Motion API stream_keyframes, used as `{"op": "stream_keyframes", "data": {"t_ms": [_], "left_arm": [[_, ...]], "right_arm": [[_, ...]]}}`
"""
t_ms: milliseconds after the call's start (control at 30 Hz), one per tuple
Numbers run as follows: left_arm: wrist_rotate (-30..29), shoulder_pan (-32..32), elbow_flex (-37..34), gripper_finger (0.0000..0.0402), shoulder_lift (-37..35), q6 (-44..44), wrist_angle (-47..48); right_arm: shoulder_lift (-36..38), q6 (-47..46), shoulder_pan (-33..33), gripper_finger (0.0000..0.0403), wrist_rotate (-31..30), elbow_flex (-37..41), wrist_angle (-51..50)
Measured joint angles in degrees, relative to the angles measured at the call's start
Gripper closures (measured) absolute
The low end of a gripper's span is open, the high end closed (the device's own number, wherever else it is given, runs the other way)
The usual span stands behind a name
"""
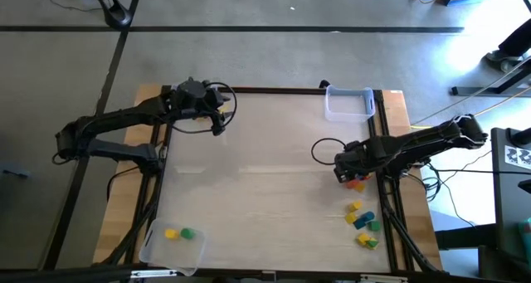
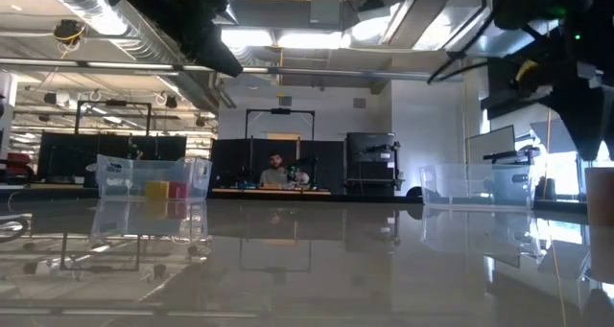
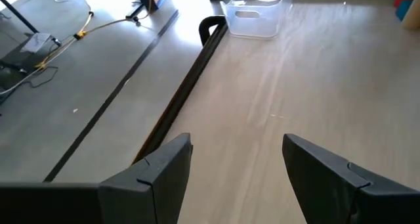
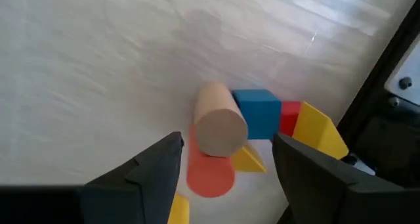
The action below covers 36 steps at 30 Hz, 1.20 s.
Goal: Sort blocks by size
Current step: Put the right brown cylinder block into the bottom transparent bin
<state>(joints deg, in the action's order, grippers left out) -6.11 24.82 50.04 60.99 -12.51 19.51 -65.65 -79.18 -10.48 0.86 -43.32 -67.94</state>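
Observation:
My right gripper (image 1: pixel 343 173) is open at the table's right side, just above a small heap of blocks (image 1: pixel 357 183). In the right wrist view its fingers stand either side of a tan cylinder (image 4: pixel 220 127) without touching it. A blue cube (image 4: pixel 257 112), a red block (image 4: pixel 289 117), a yellow wedge (image 4: pixel 321 129) and an orange-red cylinder (image 4: pixel 210 173) lie around the tan cylinder on the table. More blocks (image 1: pixel 363 222) lie nearer the front edge. My left gripper (image 1: pixel 217 119) is open and empty at the far left, above bare table (image 3: pixel 236 152).
A clear tray (image 1: pixel 172 243) at the near left corner holds a yellow block and a green block. Another clear tray (image 1: pixel 348 103) stands at the far right and also shows in the left wrist view (image 3: pixel 256 14). A person (image 2: pixel 276 169) sits in the room behind the table.

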Motion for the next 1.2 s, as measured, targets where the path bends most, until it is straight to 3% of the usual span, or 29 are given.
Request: {"op": "stream_keyframes", "data": {"t_ms": [367,667,867,1033,1200], "left_arm": [[0.0,0.0,0.0,0.0176,0.3,0.0,-0.5],[0.0,0.0,0.0,0.0176,0.3,0.1,-1.3],[0.0,0.0,0.0,0.0176,0.3,0.7,-1.4],[0.9,-0.4,0.0,0.0176,0.3,1.2,-2.3],[4.4,-2.8,0.0,0.0176,0.3,-1.8,-4.2]], "right_arm": [[0.0,0.0,0.0,0.0192,0.1,6.2,8.2],[0.0,0.4,0.0,0.0269,-1.8,7.6,10.4],[0.0,4.7,0.0,0.0273,-2.0,5.7,10.7],[1.0,11.7,0.0,0.0273,-7.7,-1.6,11.1],[1.1,23.2,0.0,0.0273,-19.3,-8.0,17.6]]}}
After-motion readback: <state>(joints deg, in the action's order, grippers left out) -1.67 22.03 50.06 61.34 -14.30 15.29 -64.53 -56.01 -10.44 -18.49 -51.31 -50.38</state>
